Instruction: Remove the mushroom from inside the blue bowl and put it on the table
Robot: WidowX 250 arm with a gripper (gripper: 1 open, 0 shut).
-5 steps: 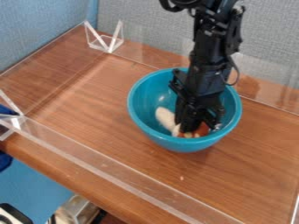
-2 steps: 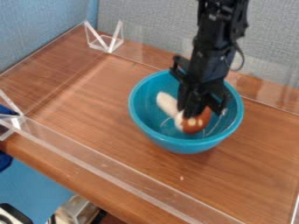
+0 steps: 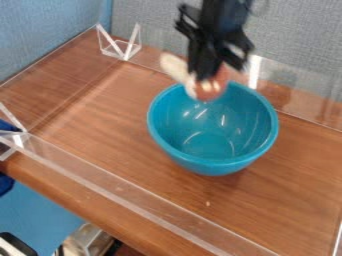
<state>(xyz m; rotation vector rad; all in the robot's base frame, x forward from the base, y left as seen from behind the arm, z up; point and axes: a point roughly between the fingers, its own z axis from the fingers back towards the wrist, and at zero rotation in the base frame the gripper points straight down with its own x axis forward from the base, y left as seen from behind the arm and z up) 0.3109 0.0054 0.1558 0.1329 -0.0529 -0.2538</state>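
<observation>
Mushroom: small toy, orange-brown cap, cream stem; hangs in air above far rim of blue bowl, upper middle of frame. Looks light, stiff, smooth plastic; rounded cap could slip, so grip across the middle seems best. Picture blurred there.

Gripper: points down, fingers narrow, pinching mushroom.

Bowl: glossy, deep, nothing seen inside.

Table: flat red-brown wood grain, low clear acrylic walls; free surface left and front of bowl for putting down.
</observation>
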